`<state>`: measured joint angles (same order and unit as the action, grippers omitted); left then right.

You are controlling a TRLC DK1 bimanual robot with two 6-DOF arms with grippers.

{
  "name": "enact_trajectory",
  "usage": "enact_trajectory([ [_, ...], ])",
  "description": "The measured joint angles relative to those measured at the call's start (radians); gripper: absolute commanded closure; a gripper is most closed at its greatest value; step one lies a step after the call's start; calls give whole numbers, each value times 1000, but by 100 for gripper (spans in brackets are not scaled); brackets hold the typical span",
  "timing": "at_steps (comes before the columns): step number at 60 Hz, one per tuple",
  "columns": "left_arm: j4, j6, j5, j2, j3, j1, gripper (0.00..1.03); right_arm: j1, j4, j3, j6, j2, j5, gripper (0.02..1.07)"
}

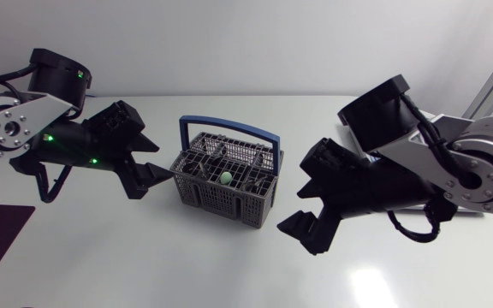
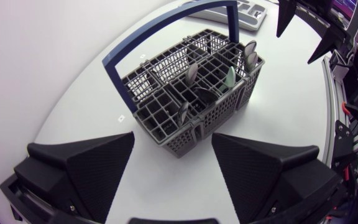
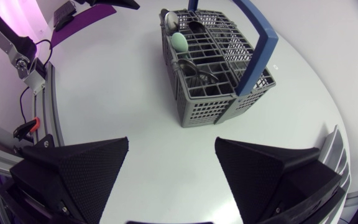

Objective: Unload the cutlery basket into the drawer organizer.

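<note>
Left hand (image 1: 165, 161): fingers spread wide, holding nothing, at centre left of the head view, just beside the cutlery basket (image 1: 221, 204) and not touching it. Right hand (image 1: 291, 210): also wide and empty, at lower centre right, near the basket's opposite corner. The basket stands upright on the white surface (image 1: 187, 265) at frame centre, with its blue handle (image 1: 229, 127) raised. Cutlery (image 2: 191, 71) stands in several compartments. Only 1 green tip (image 1: 227, 177) and a few grey spoon-like ends can be made out; the mesh hides the shafts. The drawer organizer (image 2: 252, 14) lies beyond the basket from the left hand, cut off at the frame edge. In the head view the right arm covers most of it.
</note>
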<state>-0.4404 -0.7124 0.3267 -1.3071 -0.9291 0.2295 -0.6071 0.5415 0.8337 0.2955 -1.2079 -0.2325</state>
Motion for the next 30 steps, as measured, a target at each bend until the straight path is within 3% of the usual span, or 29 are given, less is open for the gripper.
enact_trajectory([
  [30,-60,-22,-188,-123,-135,109,17,-29,-16,0,-8,-39,21,7],
])
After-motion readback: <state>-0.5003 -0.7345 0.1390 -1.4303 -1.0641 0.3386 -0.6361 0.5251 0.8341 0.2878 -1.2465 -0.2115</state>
